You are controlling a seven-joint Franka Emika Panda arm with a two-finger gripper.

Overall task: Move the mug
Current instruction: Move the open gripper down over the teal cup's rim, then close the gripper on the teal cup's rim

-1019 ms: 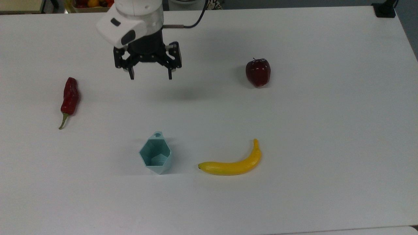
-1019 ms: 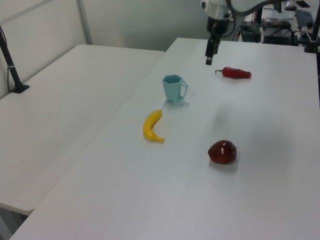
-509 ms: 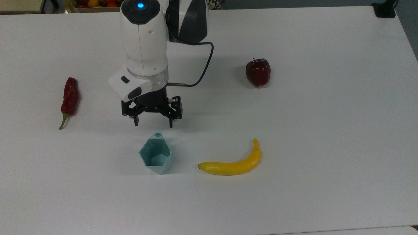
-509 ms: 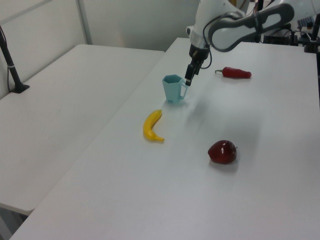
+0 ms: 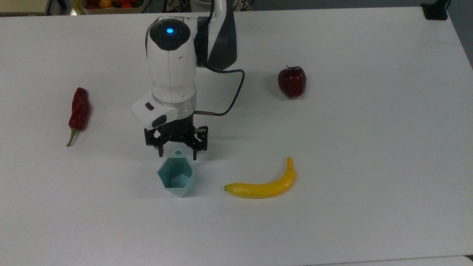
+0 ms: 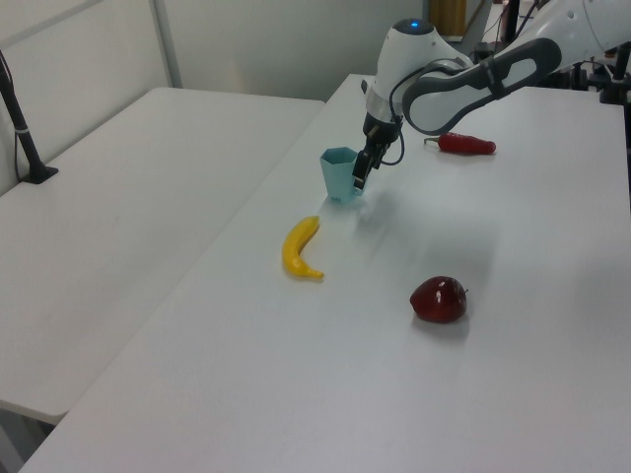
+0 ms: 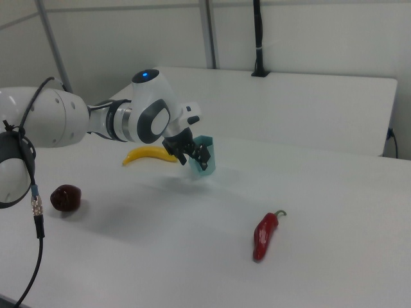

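The gripper (image 5: 177, 154) hung at the mug (image 5: 176, 178) with its jaws spread, one black finger (image 5: 161, 151) on each side of the rim tab (image 5: 178, 152); whether either touched the tab could not be told. The teal mug stood upright on the white table (image 5: 369, 147), between the red chili (image 5: 78, 109) and the banana (image 5: 264, 184). In the left view the fingers hid part of the mug's tab. The apple (image 5: 292, 81) sat well apart.
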